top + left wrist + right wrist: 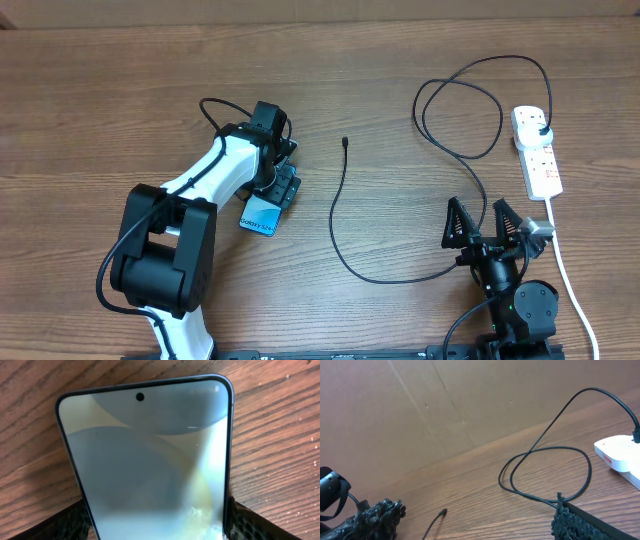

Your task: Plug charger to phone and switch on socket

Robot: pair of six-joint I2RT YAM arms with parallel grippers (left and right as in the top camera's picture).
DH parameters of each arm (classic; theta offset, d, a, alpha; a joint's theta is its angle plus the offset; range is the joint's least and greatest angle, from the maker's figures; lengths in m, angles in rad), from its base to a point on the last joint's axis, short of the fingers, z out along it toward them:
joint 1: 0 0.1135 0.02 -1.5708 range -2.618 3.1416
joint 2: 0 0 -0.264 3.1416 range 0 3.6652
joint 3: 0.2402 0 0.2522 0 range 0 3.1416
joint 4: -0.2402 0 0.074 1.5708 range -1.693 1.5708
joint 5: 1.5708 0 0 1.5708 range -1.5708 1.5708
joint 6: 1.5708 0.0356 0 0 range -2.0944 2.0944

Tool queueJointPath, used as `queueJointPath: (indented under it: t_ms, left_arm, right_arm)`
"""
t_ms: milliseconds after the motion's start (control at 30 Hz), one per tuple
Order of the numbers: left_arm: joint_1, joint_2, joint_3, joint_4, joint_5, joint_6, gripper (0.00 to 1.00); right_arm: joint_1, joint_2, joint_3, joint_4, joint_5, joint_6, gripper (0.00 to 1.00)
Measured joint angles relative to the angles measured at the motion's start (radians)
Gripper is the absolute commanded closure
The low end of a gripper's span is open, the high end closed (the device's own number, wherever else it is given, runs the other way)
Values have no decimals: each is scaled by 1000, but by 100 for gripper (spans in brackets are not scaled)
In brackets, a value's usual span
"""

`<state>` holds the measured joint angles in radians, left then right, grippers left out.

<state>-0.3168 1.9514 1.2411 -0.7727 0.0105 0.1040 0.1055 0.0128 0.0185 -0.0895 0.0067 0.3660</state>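
Pointing lengthwise from left pincer (159, 527), phone (150, 455)

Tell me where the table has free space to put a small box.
Widest bare patch: the table at its far-left corner, beyond the left hand and phone. Also free: the middle patch, bordered left and below by the charger and right by its loop. Crowded: the right side, where loop, socket and open right hand lie close.

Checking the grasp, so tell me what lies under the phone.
Wooden table shows all round the phone; fingers of the left gripper flank its sides. Whatever lies directly beneath is hidden by the phone.
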Motion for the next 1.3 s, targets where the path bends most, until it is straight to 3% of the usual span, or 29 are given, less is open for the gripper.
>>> queueJointPath:
  t_ms: [433, 867, 1300]
  left_arm:
    - [-3, 9, 22, -42, 1, -58, 20]
    - [-3, 42, 248, -233, 16, -165, 19]
    - [-3, 42, 266, -205, 16, -248, 18]
  right_arm:
    - [0, 0, 0, 0, 0, 0, 0]
    - [0, 0, 0, 0, 0, 0, 0]
    - [0, 0, 0, 0, 0, 0, 0]
